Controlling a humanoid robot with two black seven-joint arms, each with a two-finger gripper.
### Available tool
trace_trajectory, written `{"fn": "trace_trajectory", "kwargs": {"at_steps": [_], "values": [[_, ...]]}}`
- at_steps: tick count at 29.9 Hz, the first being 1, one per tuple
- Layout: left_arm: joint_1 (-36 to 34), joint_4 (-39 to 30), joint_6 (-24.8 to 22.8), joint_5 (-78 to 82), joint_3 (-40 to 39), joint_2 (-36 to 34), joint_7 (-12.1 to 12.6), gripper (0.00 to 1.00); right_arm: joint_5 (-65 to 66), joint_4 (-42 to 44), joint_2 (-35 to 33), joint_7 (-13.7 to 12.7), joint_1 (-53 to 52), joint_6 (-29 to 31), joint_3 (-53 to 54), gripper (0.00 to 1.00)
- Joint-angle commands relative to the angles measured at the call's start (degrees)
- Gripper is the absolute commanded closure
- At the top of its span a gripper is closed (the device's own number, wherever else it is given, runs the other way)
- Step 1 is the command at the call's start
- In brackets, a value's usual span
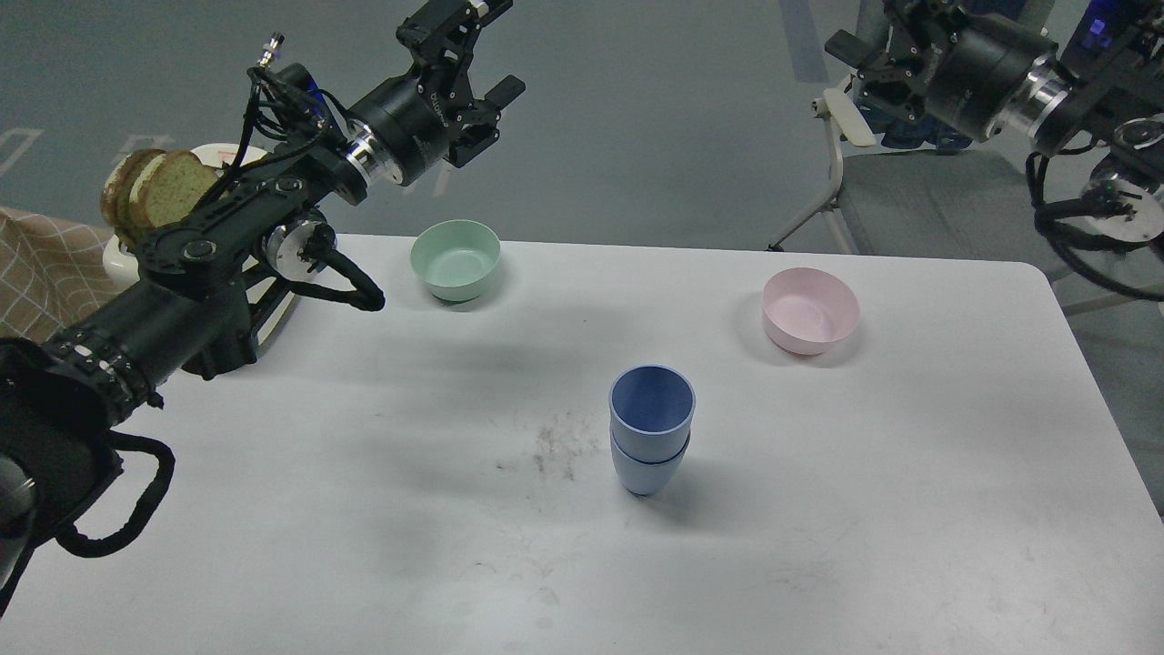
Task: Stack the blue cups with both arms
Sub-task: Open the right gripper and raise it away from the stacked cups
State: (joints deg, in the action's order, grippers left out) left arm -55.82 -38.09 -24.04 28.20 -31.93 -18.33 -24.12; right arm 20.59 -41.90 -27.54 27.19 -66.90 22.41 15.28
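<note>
The two blue cups stand nested upright, one inside the other, on the white table a little right of its middle. Nothing touches them. My left gripper is raised high at the top, beyond the table's far edge, with its fingers spread and empty. My right gripper is high at the top right, far from the cups, partly cut off by the frame edge; its fingers cannot be told apart.
A mint-green bowl sits at the far edge, left of centre. A pink bowl sits at the back right. Bread slices lie on a plate at far left. A chair stands behind the table.
</note>
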Motion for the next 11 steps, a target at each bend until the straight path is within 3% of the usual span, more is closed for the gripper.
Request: {"fn": "trace_trajectory", "kwargs": {"at_steps": [1, 5, 11], "values": [[1.15, 2.75, -2.67, -1.21, -0.24, 0.83, 0.04, 0.02, -1.52, 4.89, 4.06, 0.67, 5.28, 0.44, 7.03, 0.0], [3.0, 9.85, -3.96, -3.49, -0.76, 4.43, 0.04, 0.02, -1.52, 7.36, 8.89, 0.81, 10.46, 0.53, 14.05, 0.0], [3.44, 13.3, -3.96, -6.49, -0.68, 6.2, 0.13, 0.02, -1.52, 7.54, 10.92, 0.81, 12.93, -0.17, 17.23, 0.0]]}}
